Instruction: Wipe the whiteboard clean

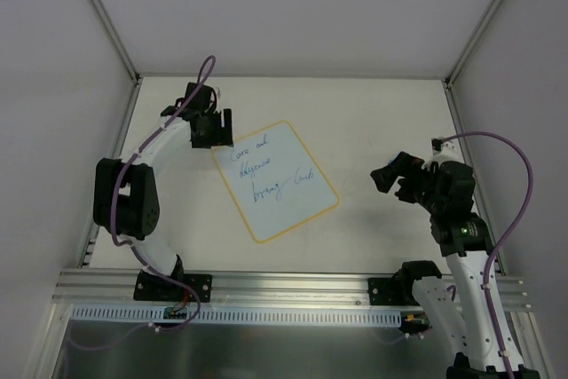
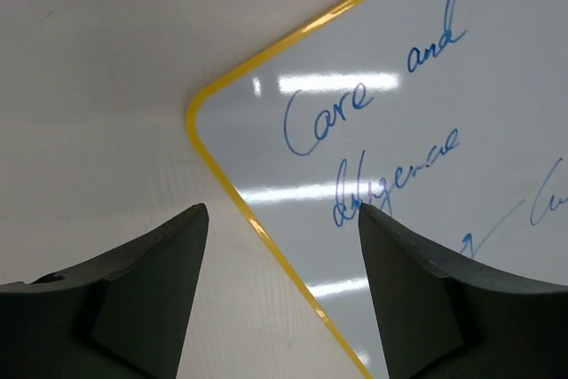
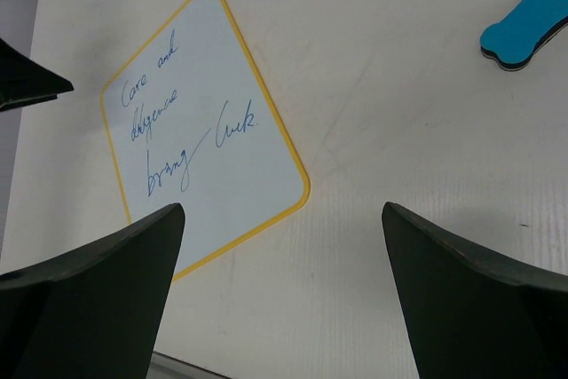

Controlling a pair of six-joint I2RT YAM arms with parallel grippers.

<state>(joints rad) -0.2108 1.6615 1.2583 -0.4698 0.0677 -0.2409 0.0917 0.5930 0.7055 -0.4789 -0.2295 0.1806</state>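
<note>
The whiteboard (image 1: 277,180) lies tilted in the middle of the table, white with a yellow border and blue handwriting. My left gripper (image 1: 214,130) hovers over its far left corner. In the left wrist view the left gripper (image 2: 282,209) is open and holds nothing, straddling the whiteboard's (image 2: 417,148) yellow edge. My right gripper (image 1: 391,179) stands to the right of the board, apart from it. The right wrist view shows the right gripper (image 3: 282,206) wide open and empty above bare table, with the whiteboard (image 3: 204,148) ahead to its left and a blue eraser (image 3: 525,22) at the upper right.
White walls enclose the table (image 1: 373,113) on the left, back and right. An aluminium rail (image 1: 293,286) runs along the near edge, where both arm bases are bolted. The eraser barely shows in the top view.
</note>
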